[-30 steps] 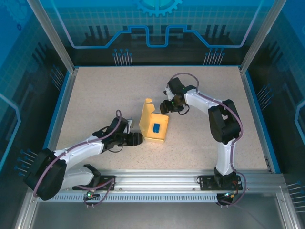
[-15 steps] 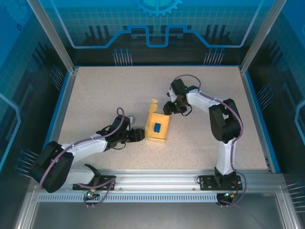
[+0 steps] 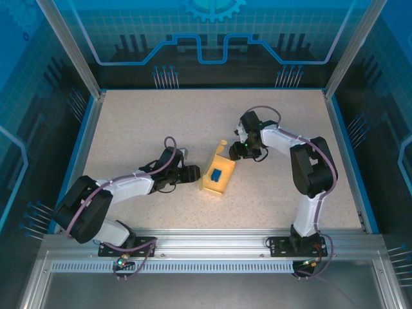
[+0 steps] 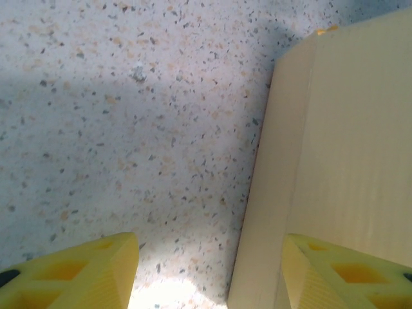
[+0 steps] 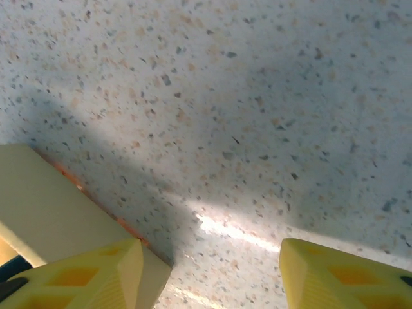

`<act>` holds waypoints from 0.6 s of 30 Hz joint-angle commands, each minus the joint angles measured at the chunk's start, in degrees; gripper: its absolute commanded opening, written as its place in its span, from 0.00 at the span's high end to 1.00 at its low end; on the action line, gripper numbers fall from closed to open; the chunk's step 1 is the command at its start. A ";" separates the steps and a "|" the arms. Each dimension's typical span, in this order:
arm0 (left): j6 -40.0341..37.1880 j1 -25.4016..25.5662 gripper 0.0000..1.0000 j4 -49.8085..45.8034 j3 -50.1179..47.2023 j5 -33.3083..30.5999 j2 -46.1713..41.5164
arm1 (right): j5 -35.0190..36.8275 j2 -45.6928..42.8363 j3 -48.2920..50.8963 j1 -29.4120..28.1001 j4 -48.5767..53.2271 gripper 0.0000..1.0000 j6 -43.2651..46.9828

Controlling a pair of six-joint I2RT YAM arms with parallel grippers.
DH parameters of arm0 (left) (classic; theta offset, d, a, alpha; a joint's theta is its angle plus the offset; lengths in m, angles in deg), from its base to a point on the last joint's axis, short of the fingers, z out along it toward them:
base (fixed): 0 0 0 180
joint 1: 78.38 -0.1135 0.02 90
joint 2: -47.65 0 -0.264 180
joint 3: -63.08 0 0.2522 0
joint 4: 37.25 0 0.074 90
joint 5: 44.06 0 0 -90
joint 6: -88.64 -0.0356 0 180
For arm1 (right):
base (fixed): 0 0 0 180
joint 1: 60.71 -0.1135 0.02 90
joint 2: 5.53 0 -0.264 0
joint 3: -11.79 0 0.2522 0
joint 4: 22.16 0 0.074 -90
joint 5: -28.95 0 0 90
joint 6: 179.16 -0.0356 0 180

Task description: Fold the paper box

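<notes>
**Paper box sits part-formed mid-counter, arms on either side**

Paper box (image 3: 216, 186), pale yellow, lies near the middle of the top frame on the speckled counter (image 3: 129, 129). One flap stands up at its upper edge, and a small blue object (image 3: 215, 174) rests inside the box. The left end effector (image 3: 192, 174) sits just beside the box's left edge, its arm stretching in from the lower left. The right end effector (image 3: 237, 153) sits near the raised flap at the box's upper right.

In the left wrist view the jaws are spread with bare counter between them. A box wall runs up the right side of the frame, close against the right-hand finger (image 4: 341, 273).

In the right wrist view the jaws are likewise spread and pinch nothing. A corner of the box shows at lower left, beside the left-hand finger (image 5: 84, 273).
</notes>
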 commanded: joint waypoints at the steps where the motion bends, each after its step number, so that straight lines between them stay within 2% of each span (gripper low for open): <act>1: -1.86 0.17 0.38 0.86 2.66 -1.69 1.92 | -1.76 -3.12 2.55 0.69 0.07 0.41 -0.15; 9: -0.54 -3.34 0.37 1.58 2.23 -3.13 1.54 | -1.83 -8.39 9.34 0.65 -1.58 0.41 -1.55; 14: -2.05 -4.13 0.37 -4.76 -1.72 -3.43 -4.92 | -1.41 -8.84 10.14 0.71 -2.12 0.41 -2.04; 18: -1.73 -4.18 0.36 -10.34 -5.99 -0.28 -11.10 | -1.26 -7.74 8.52 0.65 -1.70 0.41 -1.79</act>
